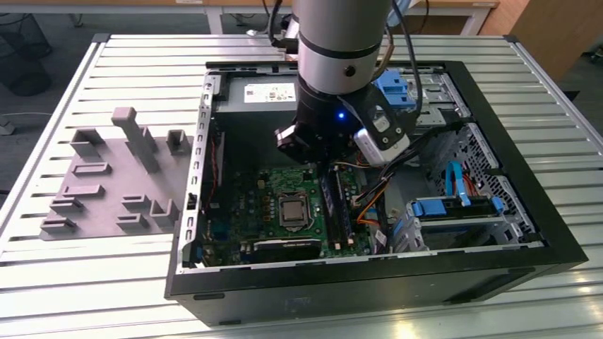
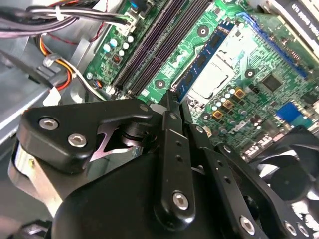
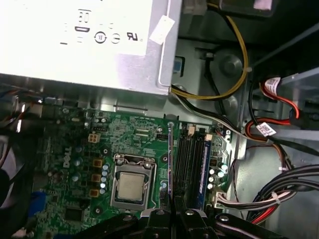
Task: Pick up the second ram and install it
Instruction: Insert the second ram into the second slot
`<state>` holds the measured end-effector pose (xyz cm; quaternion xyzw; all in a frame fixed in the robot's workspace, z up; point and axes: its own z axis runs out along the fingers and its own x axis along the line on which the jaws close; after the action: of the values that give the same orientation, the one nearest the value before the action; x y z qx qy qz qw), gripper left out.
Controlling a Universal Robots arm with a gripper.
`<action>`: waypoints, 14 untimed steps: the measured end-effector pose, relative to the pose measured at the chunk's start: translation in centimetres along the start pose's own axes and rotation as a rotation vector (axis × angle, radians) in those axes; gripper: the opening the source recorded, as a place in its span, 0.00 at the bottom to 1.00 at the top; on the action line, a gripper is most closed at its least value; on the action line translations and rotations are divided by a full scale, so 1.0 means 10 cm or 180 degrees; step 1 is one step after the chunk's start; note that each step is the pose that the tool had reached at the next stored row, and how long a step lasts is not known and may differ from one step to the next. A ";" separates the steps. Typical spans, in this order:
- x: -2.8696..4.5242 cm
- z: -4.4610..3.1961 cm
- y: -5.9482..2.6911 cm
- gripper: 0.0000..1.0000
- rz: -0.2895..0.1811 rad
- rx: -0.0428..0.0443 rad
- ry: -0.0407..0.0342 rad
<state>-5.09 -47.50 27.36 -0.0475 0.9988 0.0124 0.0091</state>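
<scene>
The matte black metal gripper (image 2: 173,107), its linkages studded with shiny screws, is closed on the second ram (image 3: 171,159), a thin flat stick seen edge-on, standing upright above the glossy green motherboard (image 3: 75,164). It sits between the square silver processor socket (image 3: 130,186) and the long black slot rails (image 3: 188,159).

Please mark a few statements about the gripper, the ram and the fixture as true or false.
1. The gripper is inside the open computer case, over the motherboard. True.
2. The grey fixture sits inside the case. False: it lies on the table, at the exterior view's left of the case.
3. The gripper is shut on the second ram. True.
4. A cooler covers the processor. False: its metal top is bare.
</scene>
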 end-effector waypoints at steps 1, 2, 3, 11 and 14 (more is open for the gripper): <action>-0.001 0.015 0.000 0.14 0.0032 0.0000 -0.0001; -0.003 0.027 -0.001 0.14 0.0050 0.0000 -0.0001; -0.003 0.032 -0.001 0.14 0.0052 0.0000 -0.0001; -0.004 0.034 -0.001 0.14 0.0052 0.0000 -0.0001; -0.004 0.035 -0.001 0.14 0.0052 0.0000 -0.0001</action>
<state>-5.04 -47.51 27.01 -0.0393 0.9991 0.0124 0.0092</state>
